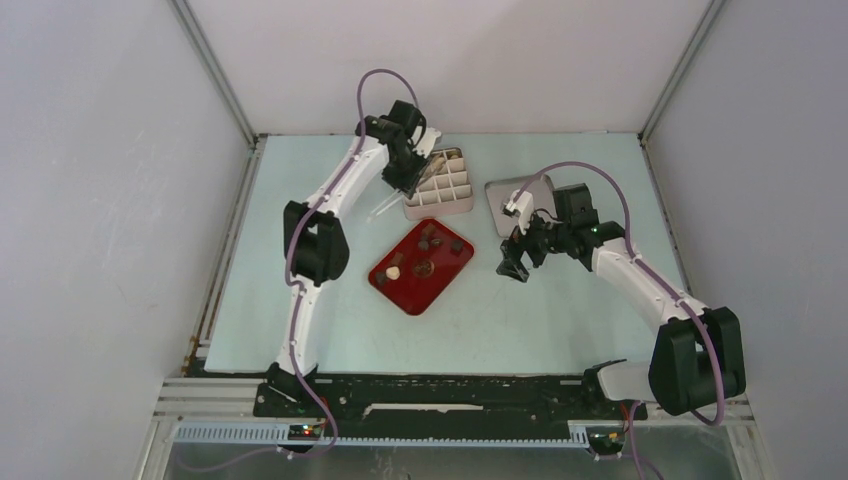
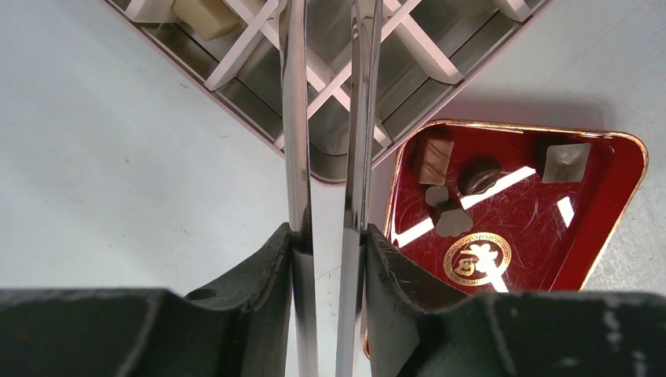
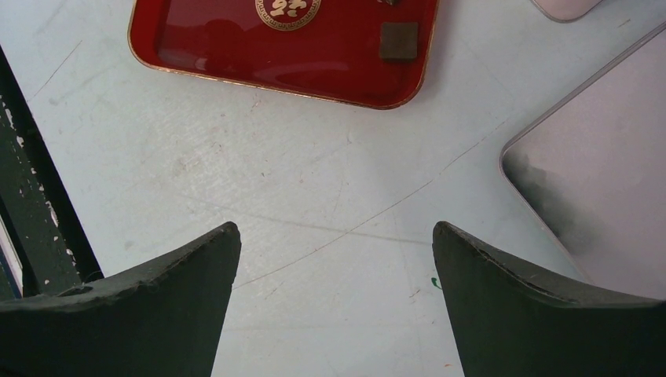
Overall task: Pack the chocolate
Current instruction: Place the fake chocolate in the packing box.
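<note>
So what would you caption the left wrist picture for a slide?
Left gripper holds tweezers over a divided box with one cream chocolate inside; more pieces wait on the red tray.

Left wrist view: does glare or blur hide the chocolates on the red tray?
Left wrist: white glare streaks cross the red tray, but the chocolates are readable; the mirror-like tweezers in the left hand block the middle. Top external: even light, chocolates tiny. Right wrist: dark patch on the lid.
</note>
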